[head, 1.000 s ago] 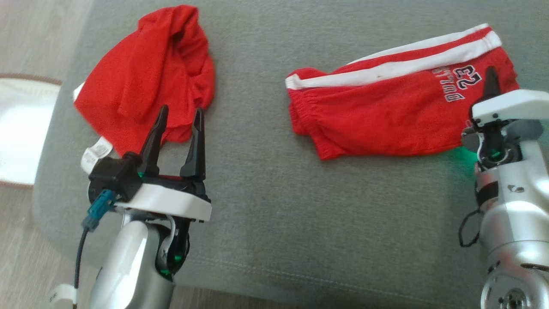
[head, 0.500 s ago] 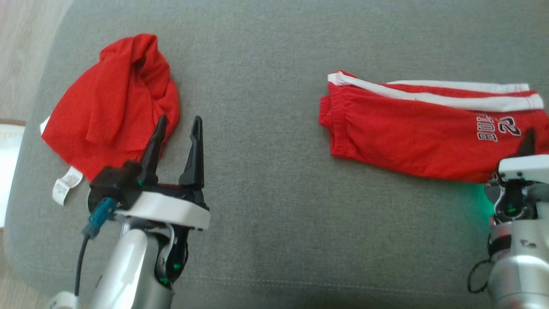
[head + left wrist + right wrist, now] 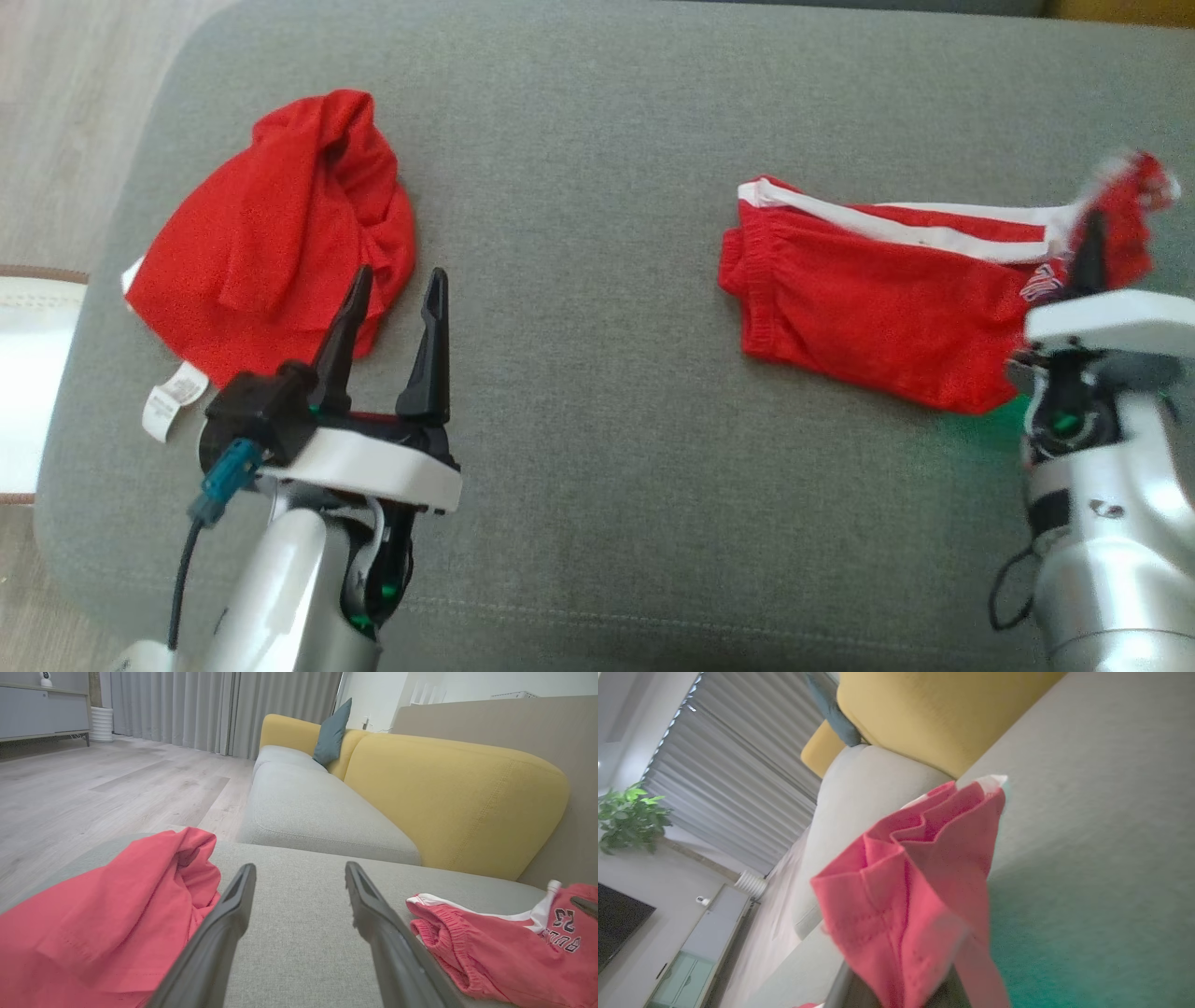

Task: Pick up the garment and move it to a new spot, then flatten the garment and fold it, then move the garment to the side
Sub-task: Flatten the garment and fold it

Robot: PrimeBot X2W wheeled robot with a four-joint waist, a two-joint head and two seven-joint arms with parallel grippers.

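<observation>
Right claw [image 3: 1088,247] pinches the right corner of the red, white-striped fabric shorts [image 3: 868,317] aloft, apparently to fold them over; left claw [image 3: 392,299] hovers wide open.

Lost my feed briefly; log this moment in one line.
right gripper: shut on shorts, one end lifted | left gripper: open, empty, by shirt | surface: cushion

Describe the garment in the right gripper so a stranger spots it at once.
On the grey fabric cushion, look to the robot's right. Red shorts with white side stripes lie there, one end in the right gripper. The crumpled plain red shirt opposite has no stripes.
</observation>
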